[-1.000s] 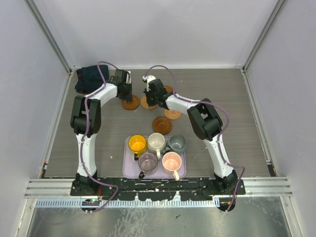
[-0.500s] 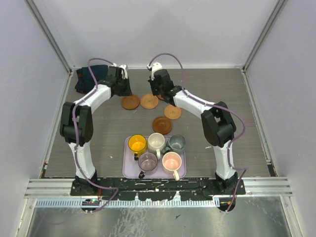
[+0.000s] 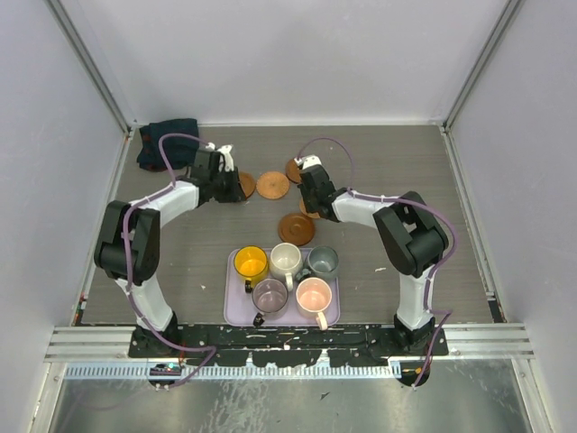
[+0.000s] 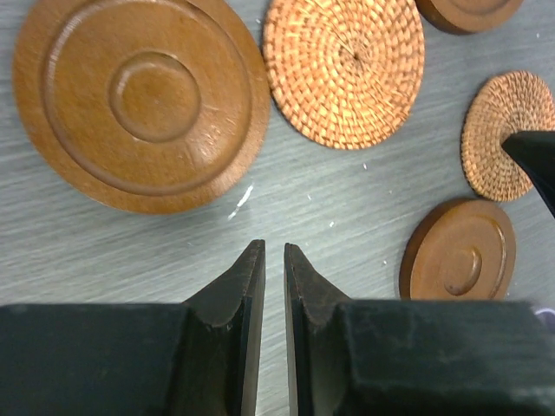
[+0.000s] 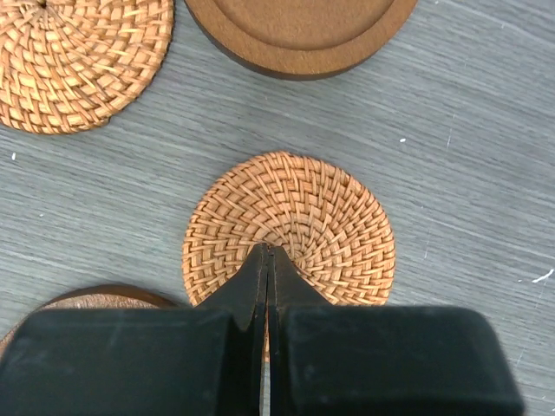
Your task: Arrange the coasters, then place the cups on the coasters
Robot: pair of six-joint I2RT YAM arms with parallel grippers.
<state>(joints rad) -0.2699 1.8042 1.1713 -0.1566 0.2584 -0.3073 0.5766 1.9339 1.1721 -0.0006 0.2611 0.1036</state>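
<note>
Several coasters lie on the far half of the table. A large ringed wooden coaster (image 4: 139,100) sits just ahead of my left gripper (image 4: 267,247), which is open by a narrow gap with nothing in it. To its right lie a woven coaster (image 4: 344,69) and a dark wooden coaster (image 3: 296,228). My right gripper (image 5: 267,251) is shut, its tips low over another woven coaster (image 5: 290,225). The cups stand in the lavender tray (image 3: 236,307): yellow (image 3: 251,262), cream (image 3: 286,259), grey-green (image 3: 323,262), mauve (image 3: 270,294) and pink (image 3: 314,294).
A dark folded cloth (image 3: 167,140) lies in the far left corner. A fifth wooden coaster (image 3: 293,170) sits behind the right gripper. White walls close in the table on three sides.
The left jaws have parted slightly. Both grippers swung toward the far wall and then came back nearer. The right one now hangs over the woven coaster.
</note>
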